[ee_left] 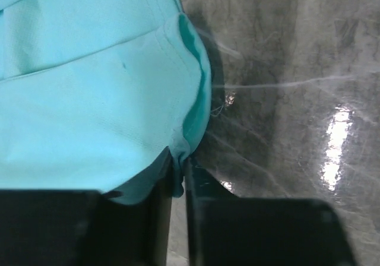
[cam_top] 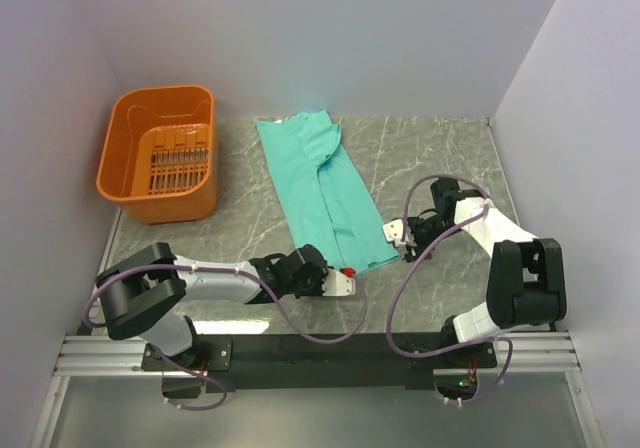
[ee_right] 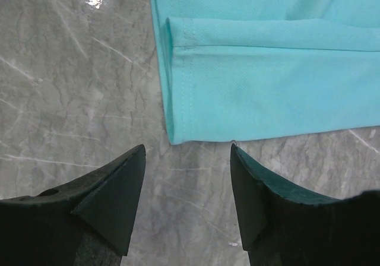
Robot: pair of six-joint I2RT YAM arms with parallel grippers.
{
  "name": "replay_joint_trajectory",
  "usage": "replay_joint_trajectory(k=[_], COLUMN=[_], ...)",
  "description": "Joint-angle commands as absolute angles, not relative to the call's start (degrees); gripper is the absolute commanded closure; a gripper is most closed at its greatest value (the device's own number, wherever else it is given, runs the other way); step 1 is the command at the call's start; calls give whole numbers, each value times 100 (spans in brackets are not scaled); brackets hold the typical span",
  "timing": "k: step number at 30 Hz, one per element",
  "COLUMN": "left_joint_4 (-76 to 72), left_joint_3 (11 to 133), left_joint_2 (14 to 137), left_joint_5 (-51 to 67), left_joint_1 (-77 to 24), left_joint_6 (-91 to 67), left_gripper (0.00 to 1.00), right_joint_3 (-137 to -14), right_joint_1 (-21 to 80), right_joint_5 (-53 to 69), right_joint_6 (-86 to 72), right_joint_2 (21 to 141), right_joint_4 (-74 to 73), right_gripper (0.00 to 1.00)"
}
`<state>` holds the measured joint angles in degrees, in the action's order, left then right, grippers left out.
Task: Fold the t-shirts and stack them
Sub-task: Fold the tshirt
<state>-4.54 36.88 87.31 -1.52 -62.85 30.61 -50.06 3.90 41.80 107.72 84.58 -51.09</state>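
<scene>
Because the t-shirt (cam_top: 325, 193) likely needs another fold, the left tool (ee_left: 180, 168) clamps one hem corner while the right tool (ee_right: 187, 150), apart, faces the other.

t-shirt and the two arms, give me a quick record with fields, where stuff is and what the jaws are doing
t-shirt: teal, folded into a long strip, flat on the table
left jaws: closed on the strip's near left corner
right jaws: open, just short of the near right corner, not touching it
basket: orange, far left, apart from the t-shirt
stack: not started, one t-shirt in view
</scene>
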Motion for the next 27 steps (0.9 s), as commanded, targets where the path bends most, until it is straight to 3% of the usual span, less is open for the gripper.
replay_joint_trajectory(k=[1, 7, 27], left_joint_4=[-70, -97, -228], left_joint_3=[3630, 3612, 3410], left_joint_2=[8868, 8702, 8376], left_joint_5=[-167, -44, 44], left_joint_1=[-6311, -6311, -6311], left_joint_6=[3129, 3094, 3067], left_gripper=[87, 99, 100], right_joint_3=[-5273, -5309, -4790], right_joint_1=[466, 641, 1731], right_joint_5=[4245, 4201, 3006], right_joint_6=[10907, 10916, 10301], right_joint_2=[8516, 8595, 8772], right_joint_4=[-5256, -5247, -4272], right_gripper=[34, 35, 41])
